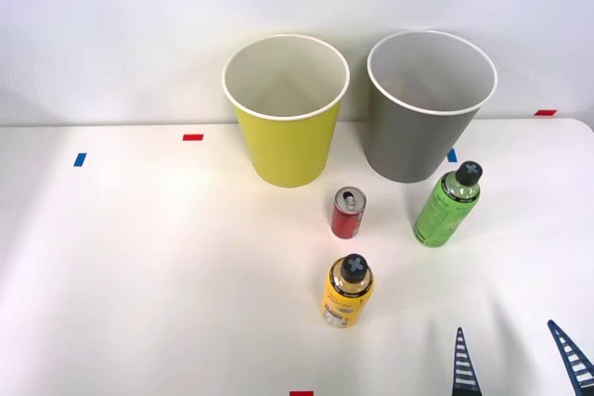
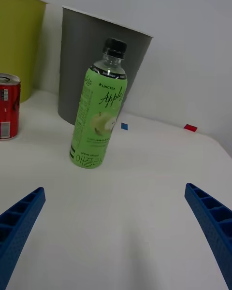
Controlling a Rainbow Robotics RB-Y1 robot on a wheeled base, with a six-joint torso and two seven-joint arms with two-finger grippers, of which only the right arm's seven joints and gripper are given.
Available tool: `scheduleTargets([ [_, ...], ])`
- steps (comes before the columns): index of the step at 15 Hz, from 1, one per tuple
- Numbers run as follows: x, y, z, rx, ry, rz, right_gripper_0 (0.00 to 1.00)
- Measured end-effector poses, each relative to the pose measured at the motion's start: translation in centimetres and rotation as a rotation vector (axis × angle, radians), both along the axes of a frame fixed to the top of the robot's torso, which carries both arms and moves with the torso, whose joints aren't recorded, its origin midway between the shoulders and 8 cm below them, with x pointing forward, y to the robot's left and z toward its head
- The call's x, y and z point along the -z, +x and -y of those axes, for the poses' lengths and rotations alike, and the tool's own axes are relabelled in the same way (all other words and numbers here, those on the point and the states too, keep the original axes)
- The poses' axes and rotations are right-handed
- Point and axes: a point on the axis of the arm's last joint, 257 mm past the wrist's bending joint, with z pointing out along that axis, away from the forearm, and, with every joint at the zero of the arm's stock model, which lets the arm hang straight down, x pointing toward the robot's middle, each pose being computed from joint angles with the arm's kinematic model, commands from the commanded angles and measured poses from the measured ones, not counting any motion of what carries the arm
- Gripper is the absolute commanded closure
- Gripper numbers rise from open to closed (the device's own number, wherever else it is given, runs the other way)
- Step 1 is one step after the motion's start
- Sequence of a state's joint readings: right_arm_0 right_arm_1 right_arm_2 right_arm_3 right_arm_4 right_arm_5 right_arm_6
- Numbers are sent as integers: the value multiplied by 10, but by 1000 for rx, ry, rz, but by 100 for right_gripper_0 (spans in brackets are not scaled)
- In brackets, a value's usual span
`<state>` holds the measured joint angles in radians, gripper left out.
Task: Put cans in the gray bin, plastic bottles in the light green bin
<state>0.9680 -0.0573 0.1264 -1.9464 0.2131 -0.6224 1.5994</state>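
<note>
Approach is the step in hand: the right gripper (image 1: 518, 359) hangs low at the table's near right with its blue fingers (image 2: 19, 222) spread wide and holding nothing, lined up on the green bottle (image 2: 99, 111). That bottle stands upright just in front of the gray bin (image 1: 431, 104), with the red can (image 1: 348, 212) near it. The next move likely calls for advancing until the fingers flank the bottle, closing, then carrying it past the gray bin to the light green bin (image 1: 286, 108).
</note>
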Motion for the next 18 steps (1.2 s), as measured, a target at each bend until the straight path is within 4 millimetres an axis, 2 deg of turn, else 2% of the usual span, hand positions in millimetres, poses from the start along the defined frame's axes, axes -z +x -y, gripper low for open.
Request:
scheduleTargets([
  [5, 5, -4, 0, 6, 46, -17, 0],
  [18, 6, -6, 2, 6, 38, -21, 0],
])
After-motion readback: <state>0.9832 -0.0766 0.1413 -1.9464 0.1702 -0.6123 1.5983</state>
